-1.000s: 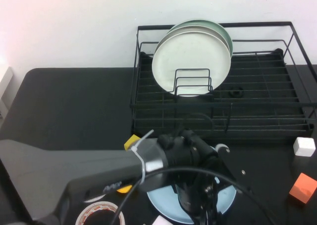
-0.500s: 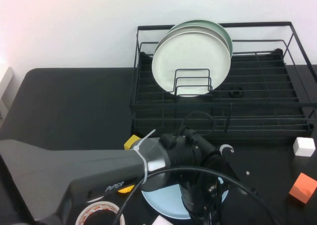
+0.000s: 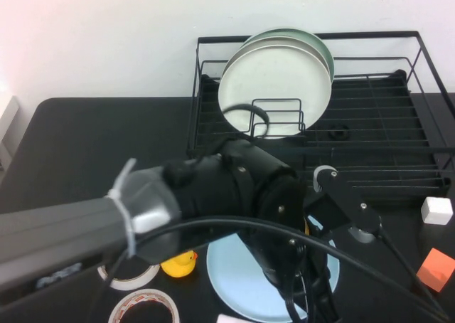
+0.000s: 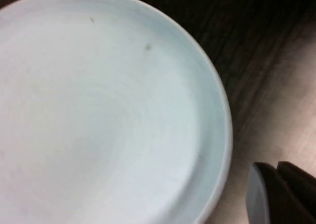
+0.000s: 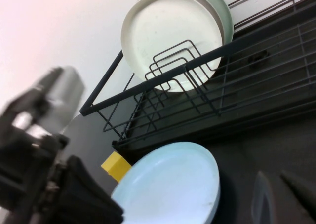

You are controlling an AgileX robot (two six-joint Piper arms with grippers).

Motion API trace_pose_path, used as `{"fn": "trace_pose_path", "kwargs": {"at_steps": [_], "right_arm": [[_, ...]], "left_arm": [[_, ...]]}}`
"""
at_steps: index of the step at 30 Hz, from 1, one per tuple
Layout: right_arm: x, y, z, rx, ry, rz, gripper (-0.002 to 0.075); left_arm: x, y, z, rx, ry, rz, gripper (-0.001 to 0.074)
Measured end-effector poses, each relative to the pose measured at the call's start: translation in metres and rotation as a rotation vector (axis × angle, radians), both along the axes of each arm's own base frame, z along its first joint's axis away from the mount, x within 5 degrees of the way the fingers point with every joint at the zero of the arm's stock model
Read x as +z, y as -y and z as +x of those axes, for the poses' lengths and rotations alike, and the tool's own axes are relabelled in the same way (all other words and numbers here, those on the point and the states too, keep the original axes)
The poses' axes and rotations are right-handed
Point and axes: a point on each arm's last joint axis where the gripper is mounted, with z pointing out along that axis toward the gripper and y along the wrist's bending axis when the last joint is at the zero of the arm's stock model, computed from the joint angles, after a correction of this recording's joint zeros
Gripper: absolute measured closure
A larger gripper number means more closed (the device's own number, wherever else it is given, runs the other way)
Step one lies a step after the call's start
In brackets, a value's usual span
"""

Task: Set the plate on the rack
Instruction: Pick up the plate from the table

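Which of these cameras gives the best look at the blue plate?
The right wrist view: the plate shows nearly whole, lying before the rack. The high view has the left arm covering much of it. The left wrist view shows only part of it, close up.

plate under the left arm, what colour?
Plain light blue, no pattern. The plate shows best in the right wrist view.

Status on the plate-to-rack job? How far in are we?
Early stage. Done: the left arm is over the light-blue plate, left gripper shut above it, holding nothing. In hand: the pickup; in the right wrist view the plate still lies on the table. Left: lifting and slotting it into the black wire rack beside the pale plates. The shut right gripper is parked nearby.
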Motion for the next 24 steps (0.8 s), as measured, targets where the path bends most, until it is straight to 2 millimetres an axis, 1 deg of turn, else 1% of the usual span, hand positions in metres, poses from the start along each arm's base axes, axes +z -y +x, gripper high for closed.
{"fn": "trace_pose_path", "kwargs": {"at_steps": [6, 10, 12, 14, 16, 17, 18, 20, 22, 24], "right_arm": [[0.000, 0.000, 0.000, 0.001, 0.000, 0.014, 0.0715], [0.000, 0.000, 0.000, 0.001, -0.001, 0.016, 0.0715], [0.000, 0.000, 0.000, 0.001, -0.001, 0.016, 0.0715], [0.000, 0.000, 0.000, 0.001, -0.001, 0.016, 0.0715], [0.000, 0.000, 0.000, 0.001, -0.001, 0.016, 0.0715], [0.000, 0.000, 0.000, 0.001, -0.001, 0.016, 0.0715], [0.000, 0.000, 0.000, 0.003, -0.002, 0.016, 0.0715], [0.000, -0.001, 0.000, 0.006, -0.004, 0.015, 0.0715], [0.000, -0.001, 0.000, 0.008, -0.005, 0.016, 0.0715], [0.000, -0.001, 0.000, 0.008, -0.005, 0.017, 0.0715]], "left_arm": [[0.019, -0.008, -0.010, -0.011, -0.013, -0.009, 0.0735], [0.021, -0.005, -0.017, -0.050, 0.013, 0.008, 0.0735], [0.018, -0.003, -0.018, -0.051, 0.005, 0.014, 0.0735], [0.011, -0.001, -0.018, -0.036, -0.022, 0.033, 0.0734], [-0.003, 0.001, -0.017, -0.025, -0.062, 0.077, 0.0709], [-0.010, 0.003, -0.016, -0.025, -0.082, 0.102, 0.0686], [-0.019, 0.004, -0.015, -0.027, -0.103, 0.129, 0.0644], [-0.034, 0.006, -0.014, -0.036, -0.130, 0.174, 0.0536], [-0.048, 0.008, -0.011, -0.039, -0.143, 0.207, 0.0402], [-0.059, 0.010, -0.008, -0.042, -0.138, 0.223, 0.0302]]}}
